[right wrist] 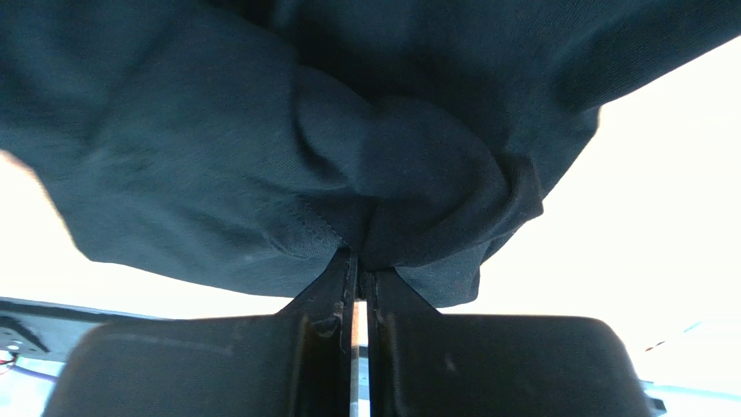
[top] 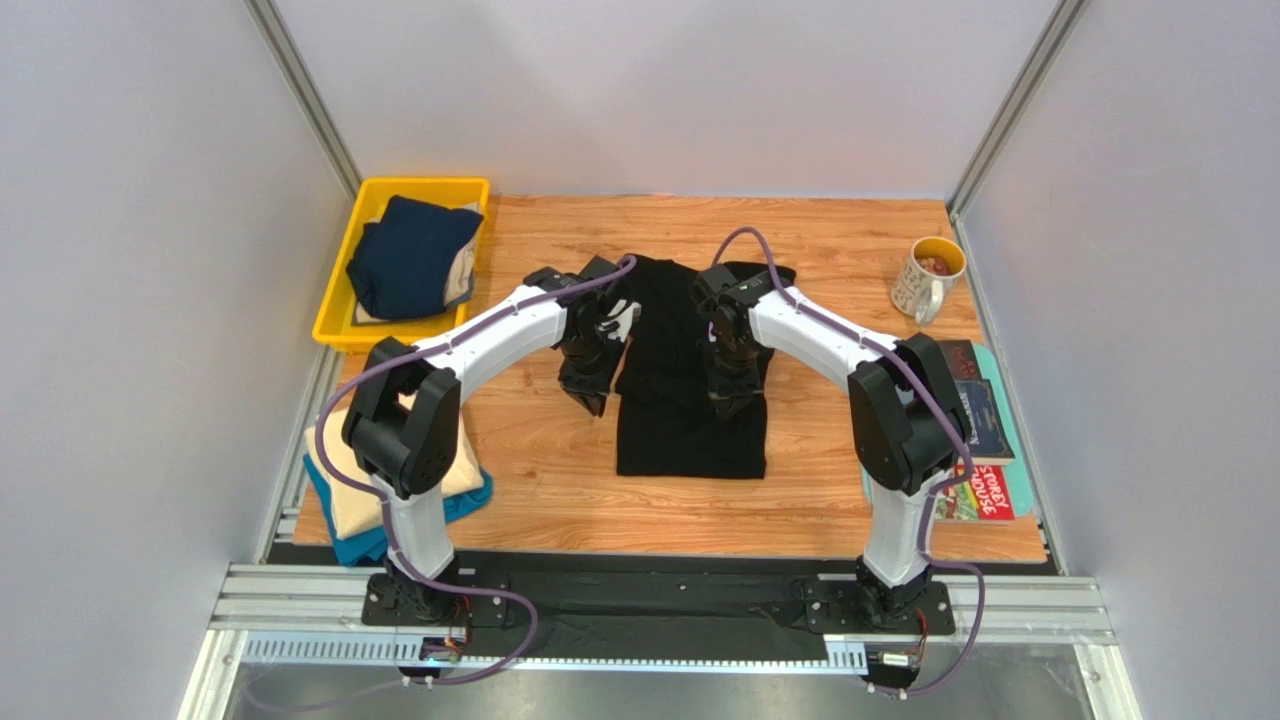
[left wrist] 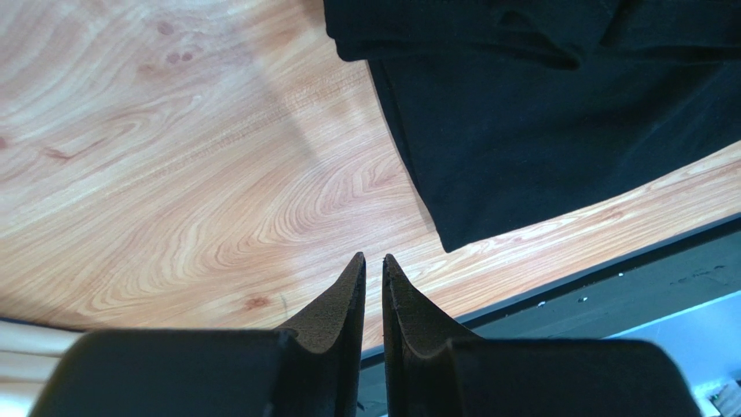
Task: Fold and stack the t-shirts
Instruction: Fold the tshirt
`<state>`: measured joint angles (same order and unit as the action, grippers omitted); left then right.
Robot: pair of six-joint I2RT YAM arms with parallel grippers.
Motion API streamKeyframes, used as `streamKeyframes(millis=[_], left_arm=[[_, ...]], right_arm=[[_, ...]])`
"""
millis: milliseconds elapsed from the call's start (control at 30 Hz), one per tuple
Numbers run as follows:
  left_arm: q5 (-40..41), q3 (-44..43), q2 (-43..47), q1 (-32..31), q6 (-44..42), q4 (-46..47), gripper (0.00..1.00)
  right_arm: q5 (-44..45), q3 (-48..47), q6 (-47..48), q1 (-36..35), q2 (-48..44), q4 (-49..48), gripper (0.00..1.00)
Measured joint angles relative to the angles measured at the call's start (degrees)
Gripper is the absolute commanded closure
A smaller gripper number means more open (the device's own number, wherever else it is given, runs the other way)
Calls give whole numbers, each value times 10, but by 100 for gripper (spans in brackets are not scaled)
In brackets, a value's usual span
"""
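The black t-shirt (top: 676,428) lies in a long folded strip at the table's middle. My right gripper (top: 733,387) is shut on a bunched fold of it; the right wrist view shows the cloth (right wrist: 348,156) pinched at my fingertips (right wrist: 361,258) and hanging over them. My left gripper (top: 586,387) hangs just left of the shirt, shut and empty; in its wrist view it (left wrist: 374,258) is over bare wood, with the shirt's corner (left wrist: 539,130) to the upper right. The navy shirt (top: 409,255) lies in the yellow bin. The cream shirt (top: 353,495) lies on the teal-blue one (top: 361,543) at the front left.
The yellow bin (top: 338,308) stands at the back left. A mug (top: 929,278) stands at the back right. Colourful magazines (top: 984,443) lie along the right edge. The table's front edge and a metal rail (left wrist: 609,287) are some way from my left gripper.
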<state>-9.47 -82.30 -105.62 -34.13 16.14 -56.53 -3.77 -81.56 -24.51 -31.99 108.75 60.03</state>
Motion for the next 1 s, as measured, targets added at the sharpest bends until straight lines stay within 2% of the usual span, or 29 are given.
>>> streamKeyframes(millis=[167, 367, 567, 633, 700, 767, 867, 1000], left_arm=[[8, -26, 0, 0, -1, -8, 82], [11, -49, -8, 0, -4, -15, 82], [16, -66, -24, 1, -12, -31, 83], [20, -74, -28, 2, -14, -37, 83], [23, -82, -32, 3, -16, -43, 83], [24, -87, -34, 4, -19, -45, 83], [25, -99, -40, 5, -22, -51, 82], [25, -115, -51, 5, -25, -57, 82]], right_arm=[[3, -45, 6, 13, -3, 14, 100], [7, -77, 8, 66, 0, 20, 100], [13, -116, 8, 105, 45, 25, 100], [15, -123, 8, 112, 64, 27, 96], [17, -138, 7, 116, 86, 37, 84], [18, -153, 5, 117, 105, 41, 78], [20, -171, 3, 119, 120, 47, 73], [24, -193, -10, 126, 126, 48, 70]])
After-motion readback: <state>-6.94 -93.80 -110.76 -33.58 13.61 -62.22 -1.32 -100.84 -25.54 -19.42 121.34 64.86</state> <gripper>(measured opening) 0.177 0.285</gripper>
